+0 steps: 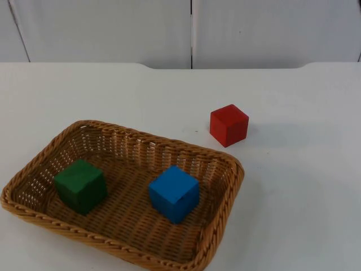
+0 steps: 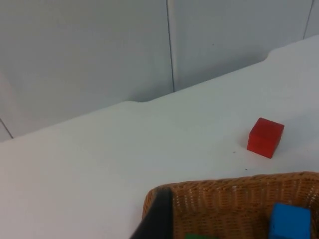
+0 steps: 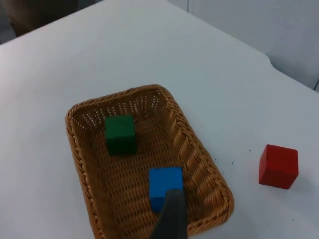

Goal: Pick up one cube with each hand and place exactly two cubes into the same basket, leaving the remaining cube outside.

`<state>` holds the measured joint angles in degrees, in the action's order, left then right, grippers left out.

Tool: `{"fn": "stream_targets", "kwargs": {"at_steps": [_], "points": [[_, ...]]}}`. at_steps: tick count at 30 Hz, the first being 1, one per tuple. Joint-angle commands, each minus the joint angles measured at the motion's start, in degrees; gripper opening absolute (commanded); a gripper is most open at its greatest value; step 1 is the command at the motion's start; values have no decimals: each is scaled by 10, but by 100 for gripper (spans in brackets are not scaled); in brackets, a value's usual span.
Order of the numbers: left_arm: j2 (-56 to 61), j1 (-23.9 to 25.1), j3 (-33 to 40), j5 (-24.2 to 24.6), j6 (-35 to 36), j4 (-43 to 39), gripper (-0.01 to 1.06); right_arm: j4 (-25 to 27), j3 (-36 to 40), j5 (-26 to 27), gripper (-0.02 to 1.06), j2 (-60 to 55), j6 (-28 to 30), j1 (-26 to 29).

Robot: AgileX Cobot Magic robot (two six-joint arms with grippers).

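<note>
A woven wicker basket (image 1: 223,226) lies at the table's front left. Inside it, a green cube (image 1: 81,185) rests at the left and a blue cube (image 1: 174,192) at the right, well apart. The red cube (image 1: 228,125) stands on the bare table, beyond the basket's far right corner. In the left wrist view, my left gripper (image 2: 155,219) hangs near a corner of the basket (image 2: 219,196), with the blue cube (image 2: 290,221) and red cube (image 2: 265,137) ahead. My right gripper (image 3: 172,216) hovers high, away from the basket (image 3: 79,149) and the blue cube (image 3: 164,185); the green cube (image 3: 119,133) and red cube (image 3: 278,166) are below.
The white table top (image 1: 293,197) stretches wide to the right of the basket and behind it. It ends at the grey partition wall (image 1: 192,28) at the back.
</note>
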<state>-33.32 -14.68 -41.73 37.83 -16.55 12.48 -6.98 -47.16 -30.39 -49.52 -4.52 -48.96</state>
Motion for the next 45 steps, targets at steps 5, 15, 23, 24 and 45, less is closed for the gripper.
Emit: {"fn": "stream_targets", "kwargs": {"at_steps": [5,15,23,24,45], "points": [[55,1,36,11,1,9,84,2,27,-13,71,57,-6,-3],[129,1,44,63,1,11,84,2,48,-68,71,153,-11,-3],[174,1,44,118,1,4,84,2,50,-123,71,224,-11,-3],[179,1,44,124,1,3,84,2,50,-131,71,237,-11,-3],[333,1,132,132,35,-1,84,-4,50,-279,71,411,-12,-3]]}}
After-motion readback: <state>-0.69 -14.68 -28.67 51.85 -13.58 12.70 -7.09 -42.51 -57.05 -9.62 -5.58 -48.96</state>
